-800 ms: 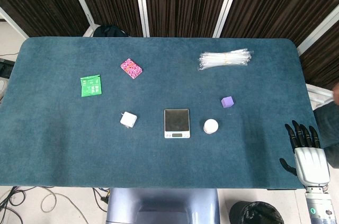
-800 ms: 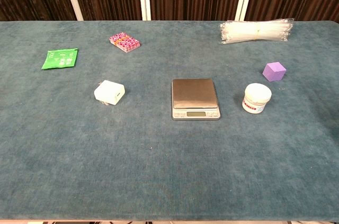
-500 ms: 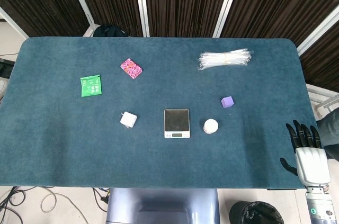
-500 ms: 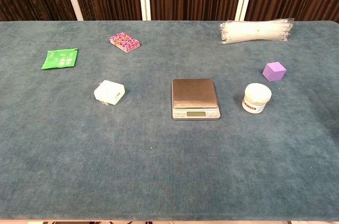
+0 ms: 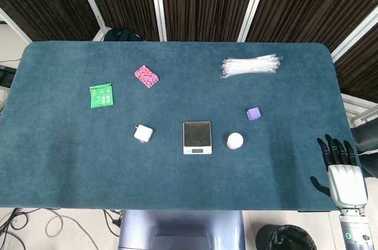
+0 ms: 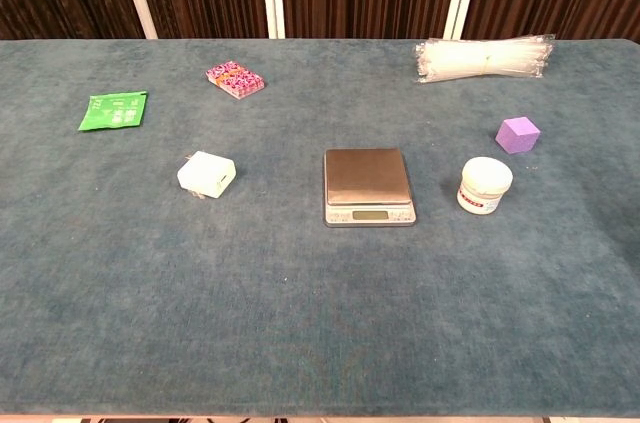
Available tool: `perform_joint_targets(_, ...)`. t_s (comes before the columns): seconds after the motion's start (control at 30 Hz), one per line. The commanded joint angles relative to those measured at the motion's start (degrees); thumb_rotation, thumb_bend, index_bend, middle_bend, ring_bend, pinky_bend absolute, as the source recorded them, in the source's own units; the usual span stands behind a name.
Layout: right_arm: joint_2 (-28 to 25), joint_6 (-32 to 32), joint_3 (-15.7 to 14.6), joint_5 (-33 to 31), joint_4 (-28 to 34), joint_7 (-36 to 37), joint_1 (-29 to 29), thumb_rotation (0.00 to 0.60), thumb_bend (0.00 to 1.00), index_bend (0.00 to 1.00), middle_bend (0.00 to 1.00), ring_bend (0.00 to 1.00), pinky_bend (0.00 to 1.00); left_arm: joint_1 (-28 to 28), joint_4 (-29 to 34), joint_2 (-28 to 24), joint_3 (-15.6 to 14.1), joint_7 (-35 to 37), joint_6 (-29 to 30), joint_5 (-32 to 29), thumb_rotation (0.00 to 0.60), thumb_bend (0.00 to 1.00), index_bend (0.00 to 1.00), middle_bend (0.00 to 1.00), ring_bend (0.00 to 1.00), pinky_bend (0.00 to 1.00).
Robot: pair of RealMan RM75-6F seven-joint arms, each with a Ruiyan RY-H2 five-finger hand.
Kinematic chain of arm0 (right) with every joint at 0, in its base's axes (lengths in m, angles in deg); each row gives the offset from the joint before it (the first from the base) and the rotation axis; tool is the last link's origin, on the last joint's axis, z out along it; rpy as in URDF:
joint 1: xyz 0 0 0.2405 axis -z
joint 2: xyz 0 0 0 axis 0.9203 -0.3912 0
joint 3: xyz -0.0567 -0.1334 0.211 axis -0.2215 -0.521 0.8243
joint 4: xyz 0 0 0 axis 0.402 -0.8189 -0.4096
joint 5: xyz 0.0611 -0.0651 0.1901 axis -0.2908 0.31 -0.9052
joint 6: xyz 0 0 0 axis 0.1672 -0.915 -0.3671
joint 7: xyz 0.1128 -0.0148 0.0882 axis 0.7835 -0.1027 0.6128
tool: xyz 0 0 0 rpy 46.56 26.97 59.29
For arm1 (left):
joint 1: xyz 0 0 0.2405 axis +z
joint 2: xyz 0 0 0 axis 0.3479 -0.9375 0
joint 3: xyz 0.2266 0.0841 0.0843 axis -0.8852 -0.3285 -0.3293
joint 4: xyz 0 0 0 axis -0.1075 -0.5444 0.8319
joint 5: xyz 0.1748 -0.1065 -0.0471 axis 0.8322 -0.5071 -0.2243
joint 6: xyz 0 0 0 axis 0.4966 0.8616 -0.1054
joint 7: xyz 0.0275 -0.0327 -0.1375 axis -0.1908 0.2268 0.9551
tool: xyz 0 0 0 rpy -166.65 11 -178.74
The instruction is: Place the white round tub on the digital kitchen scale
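In the head view, the white round tub (image 5: 235,140) stands upright on the blue-green surface (image 5: 71,155), just to the right of the digital kitchen scale (image 5: 196,138) and apart from it. The scale's steel plate carries nothing. A purple cube (image 5: 253,114) sits near the tub, further back and to the right. A white charger block (image 5: 143,133) lies left of the scale, a green packet (image 5: 101,95) and a pink patterned packet (image 5: 146,76) lie further back on the left, and a bundle of clear plastic sticks (image 5: 251,65) lies at the back right. The right hand (image 5: 341,170) hangs at the surface's near right corner, well apart from the tub, its dark fingers (image 5: 334,149) stretched out and spread, holding nothing.

In the chest view, the tub (image 6: 485,185) shows a red label on its side and rests on the surface (image 6: 300,323) beside the scale (image 6: 367,186), with the cube (image 6: 518,134) behind it. No hand appears here.
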Motion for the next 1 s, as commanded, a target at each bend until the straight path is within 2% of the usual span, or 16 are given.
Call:
perform_joint_targets(0.03, -0.58, 1.66, -0.81, 0.70, 0.63, 0.93, -0.60, 0.600, 0.26, 0.00, 0.01, 0.04, 0.00, 0.14, 0.17, 0.03, 0.01, 0.13, 0.14, -0.11, 0.600, 0.74, 0.05, 0.00, 0.00, 0.00)
perform_joint_targets(0.2, -3.64, 7.95, -1.00, 1.99, 3.78, 4.35, -4.39, 0.600, 0.26, 0.00, 0.01, 0.04, 0.00, 0.25, 0.10, 0.00, 0.12, 0.03, 0.18, -0.49, 0.600, 0.74, 0.05, 0.00, 0.00, 0.00)
perform_joint_targets(0.33, -6.16, 15.40, 1.17, 1.24, 6.25, 6.08, -9.98, 0.600, 0.26, 0.00, 0.01, 0.04, 0.00, 0.12, 0.12, 0.20, 0.06, -0.69, -0.08, -0.75, 0.600, 0.74, 0.05, 0.00, 0.00, 0.00)
perform_joint_targets(0.47, -6.34, 21.26, 3.68, -0.32, 6.94, 5.65, -14.95, 0.600, 0.26, 0.00, 0.01, 0.06, 0.00, 0.15, 0.26, 0.36, 0.19, -1.02, 0.10, -1.02, 0.600, 0.74, 0.05, 0.00, 0.00, 0.00)
perform_joint_targets(0.77, -0.74, 33.38, 6.88, -5.91, 3.84, 1.37, -24.83, 0.600, 0.26, 0.00, 0.03, 0.11, 0.00, 0.18, 0.22, 0.46, 0.56, -1.18, -0.02, -1.92, 0.600, 0.74, 0.04, 0.00, 0.00, 0.00)
perform_joint_targets(1.0, 5.53, 39.04, 7.94, -9.79, -1.09, -1.99, -30.54, 0.600, 0.26, 0.03, 0.10, 0.18, 0.00, 0.17, 0.10, 0.48, 0.73, -1.14, -0.26, -2.42, 0.600, 0.74, 0.04, 0.00, 0.00, 0.00)
